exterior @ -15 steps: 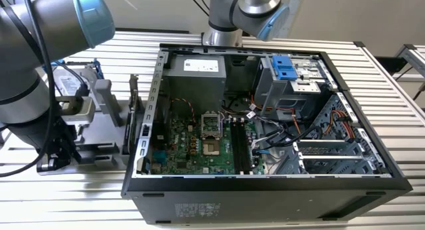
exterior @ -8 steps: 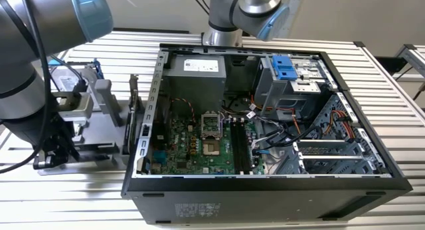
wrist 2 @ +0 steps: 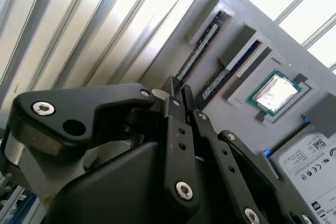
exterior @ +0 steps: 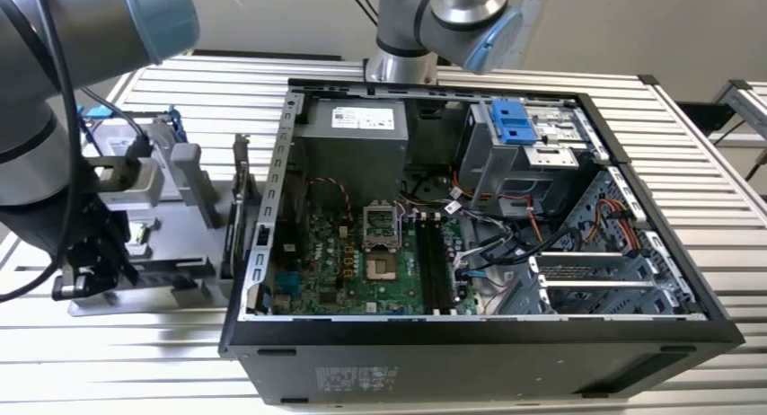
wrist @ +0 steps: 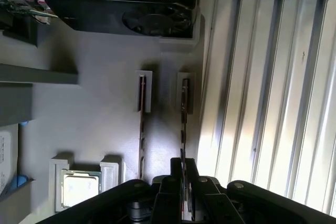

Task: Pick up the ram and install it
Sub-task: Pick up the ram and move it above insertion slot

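From where I stand, a line of white lettering with a small logo runs along the black graphics card (wrist: 126,11) in the first wrist view: a maker's name and a model number. In the second wrist view the hard drive (wrist 2: 310,166) carries a white label with a barcode and a row of round approval marks, its fine print too small to make out. The ram (wrist 2: 202,45) shows pale patches, nothing legible. In the exterior view a white sticker (exterior: 362,119) sits on the grey power supply (exterior: 348,154). A second sticker (exterior: 359,379) is on the outer wall of the black computer case (exterior: 480,352). Both are unreadable.
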